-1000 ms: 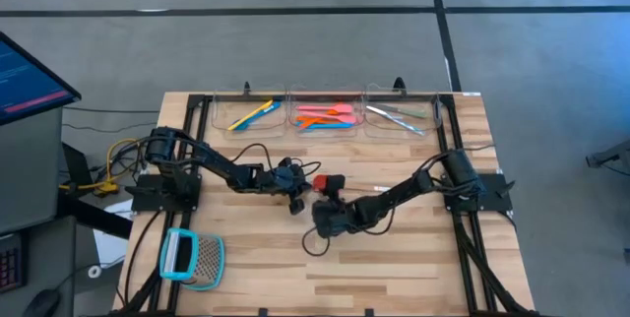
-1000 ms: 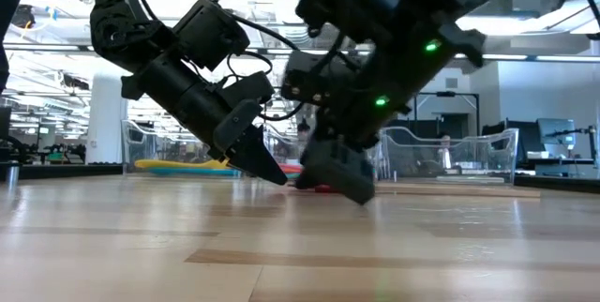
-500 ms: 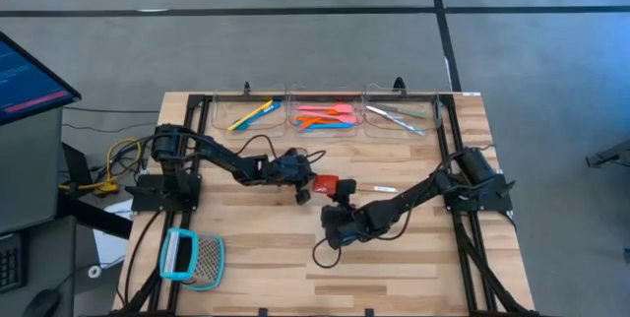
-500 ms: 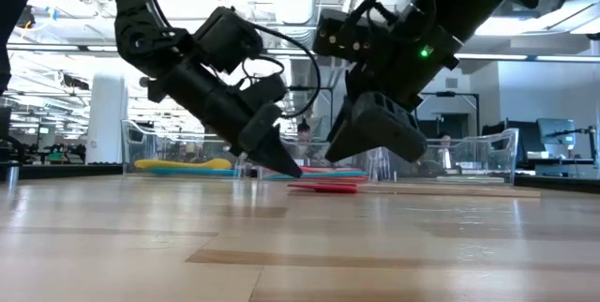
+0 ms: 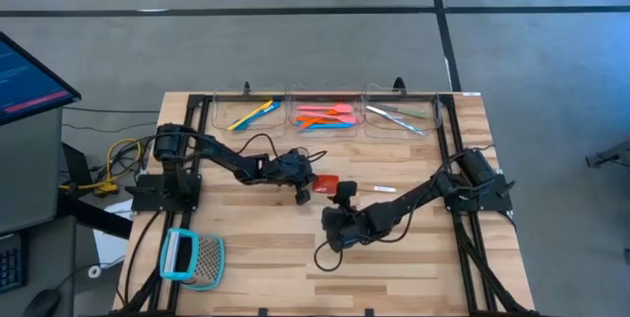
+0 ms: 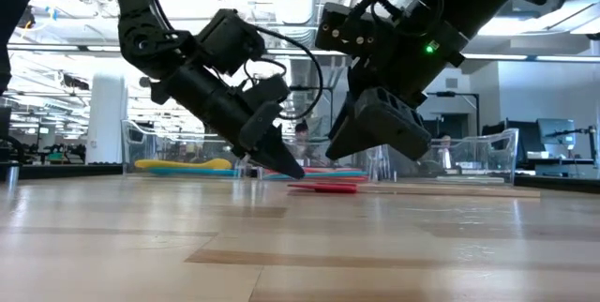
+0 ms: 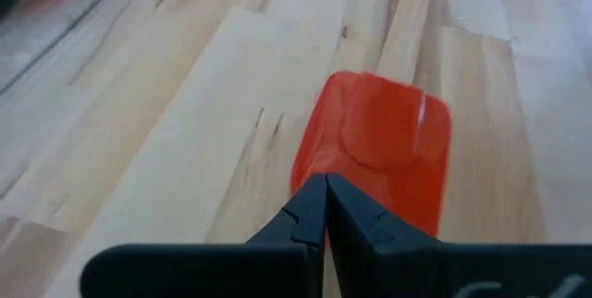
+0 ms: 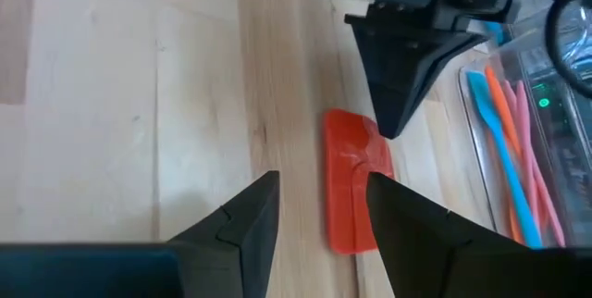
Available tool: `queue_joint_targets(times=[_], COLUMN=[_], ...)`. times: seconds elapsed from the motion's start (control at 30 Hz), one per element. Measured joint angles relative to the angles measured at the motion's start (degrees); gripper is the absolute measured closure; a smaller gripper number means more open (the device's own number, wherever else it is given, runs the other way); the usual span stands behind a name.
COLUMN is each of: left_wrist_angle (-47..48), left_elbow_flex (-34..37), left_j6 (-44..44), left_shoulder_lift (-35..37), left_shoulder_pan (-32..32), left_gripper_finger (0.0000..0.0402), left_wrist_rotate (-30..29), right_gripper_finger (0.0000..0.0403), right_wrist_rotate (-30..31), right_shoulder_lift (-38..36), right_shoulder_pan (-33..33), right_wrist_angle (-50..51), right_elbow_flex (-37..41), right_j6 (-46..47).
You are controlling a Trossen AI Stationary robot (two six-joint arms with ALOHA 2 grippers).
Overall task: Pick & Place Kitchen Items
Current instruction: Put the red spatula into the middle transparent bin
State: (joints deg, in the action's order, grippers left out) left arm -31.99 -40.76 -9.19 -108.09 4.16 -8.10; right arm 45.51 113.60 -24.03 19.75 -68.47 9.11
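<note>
Wooden table [image 5: 256,258], black frame rails. Teal-framed mesh tool [image 5: 190,258] near-left corner. Three clear bins [image 5: 325,130] along far edge. Monitor [image 5: 25,76] and yellow cables [image 5: 113,159] off-table left.

High view: angled down over the table [image 5: 394,268], from well above, floor beyond the far and side edges; low view: at tabletop height from one edge, level across the boards toward the clear bins [image 6: 450,157] at the far edge and the room behind; left wrist view: very near the boards, tilted down past closed fingers; right wrist view: near, angled down past parted fingers; shared by all four: the red spatula head [image 5: 324,183] [image 6: 323,188] [image 7: 379,150] [image 8: 351,182] near the table's middle.
</note>
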Motion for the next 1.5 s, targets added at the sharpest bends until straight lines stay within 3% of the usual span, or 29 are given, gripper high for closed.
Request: queue_joint_targets(times=[0.33, 0.9, 1.03, 1.33, 1.5], left_wrist_angle=[-3.3, -2.9, -2.9, -3.1, -3.1], left_elbow_flex=[-3.8, -3.8, -3.8, -3.7, -3.7], left_j6=[-1.8, -1.8, -1.8, -1.8, -2.0], left_shoulder_lift=[-7.9, -8.3, -8.3, -8.3, -8.3], left_shoulder_pan=[0.1, 0.1, 0.3, 0.3, 0.3], left_gripper_finger=[0.0400, 0.0400, 0.0400, 0.0400, 0.0400], left_wrist_rotate=[0.1, 1.6, 2.1, 2.2, 2.4], right_gripper_finger=[0.0244, 0.0244, 0.0244, 0.0233, 0.0214], right_wrist_rotate=[0.0, -2.6, -7.9, -2.7, -3.6], right_shoulder_lift=[0.0, 0.0, 0.5, 4.0, 3.9], right_shoulder_pan=[0.0, 3.4, 5.6, 6.6, 7.6], right_wrist_angle=[-0.2, -0.1, -0.1, 2.2, 2.1], right_elbow_flex=[0.0, 0.0, 0.0, 0.2, 0.1], right_j6=[0.0, -0.4, -0.6, -2.3, -2.9])
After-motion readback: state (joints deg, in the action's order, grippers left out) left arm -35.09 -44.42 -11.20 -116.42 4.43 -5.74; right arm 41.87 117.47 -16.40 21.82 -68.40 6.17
